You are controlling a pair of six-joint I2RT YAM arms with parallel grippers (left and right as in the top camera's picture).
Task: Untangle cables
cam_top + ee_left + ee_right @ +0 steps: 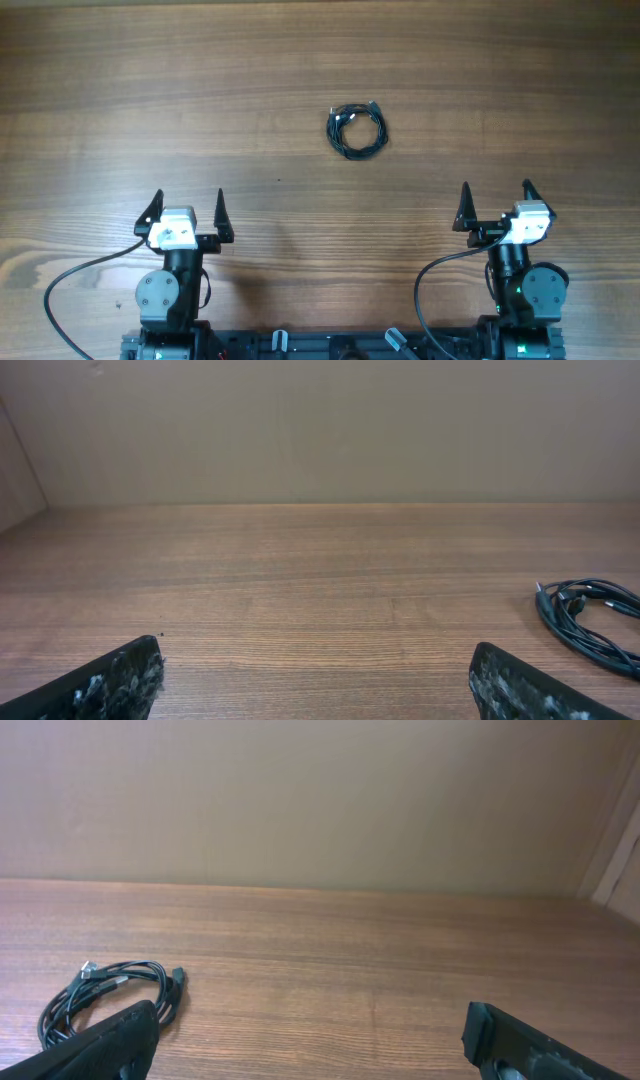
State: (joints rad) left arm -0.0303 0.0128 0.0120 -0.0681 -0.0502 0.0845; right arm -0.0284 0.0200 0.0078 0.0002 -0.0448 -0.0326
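Ahead of the left end effector [188, 195] and off to its right, well apart from it: the cables [357, 131], coiled in one small black ring, flat on the wooden table [150, 100]. Likewise ahead of the right end effector [495, 186] and off to its left, well apart. Roughly midway between the two sideways, but farther out than either.

Left end effector: spread wide, grips nothing, only bare table between the tips. Right end effector: also spread wide, grips nothing, touches no strand.

From the left wrist, at the far right edge and beyond the right finger [510, 685]: part of the cables [590, 622], several thin strands looping together, with small plug ends at the upper left of the loop. From the right wrist, low on the left, just past the left finger [110, 1045]: the cables [105, 998], with plug ends at the upper left and at the right side. Overlapping strands throughout the loop; cannot tell how many.
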